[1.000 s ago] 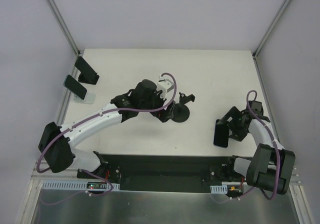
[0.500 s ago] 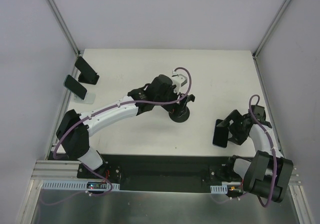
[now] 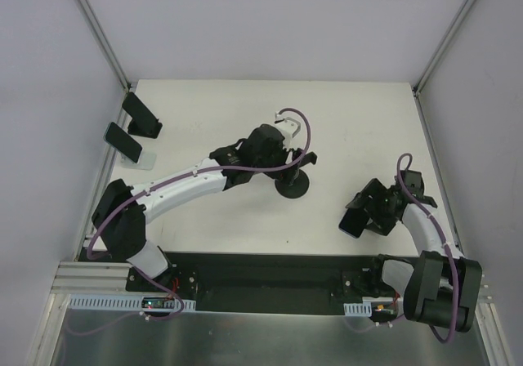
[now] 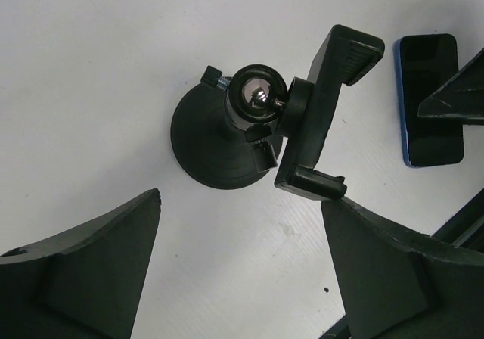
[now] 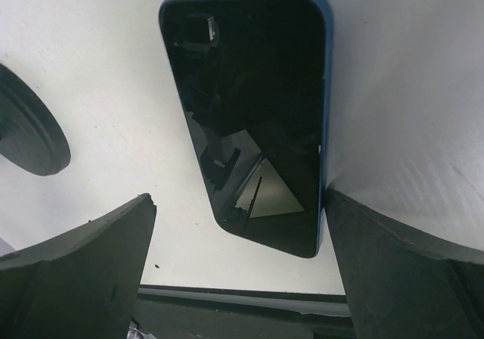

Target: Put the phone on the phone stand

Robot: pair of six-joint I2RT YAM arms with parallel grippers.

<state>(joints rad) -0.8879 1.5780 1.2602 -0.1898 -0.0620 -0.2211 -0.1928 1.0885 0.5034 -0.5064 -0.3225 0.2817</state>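
The phone (image 3: 353, 221), black-screened in a blue case, lies flat on the white table at the right. In the right wrist view the phone (image 5: 253, 127) lies between my open fingers, its right edge against the right finger (image 5: 408, 271). My right gripper (image 5: 238, 271) is open around its near end (image 3: 365, 211). The black phone stand (image 3: 292, 188) has a round base (image 4: 215, 146) and an empty clamp (image 4: 321, 112). My left gripper (image 4: 242, 271) is open and empty just above the stand (image 3: 284, 170).
Two other phones rest on stands at the far left edge, one on a clear stand (image 3: 122, 142) and one on a black stand (image 3: 140, 114). A black strip (image 3: 261, 272) runs along the table's near edge. The cell walls close in on both sides.
My left arm has swung right and now hovers over the stand. My right gripper and the phone have shifted a little to the left.
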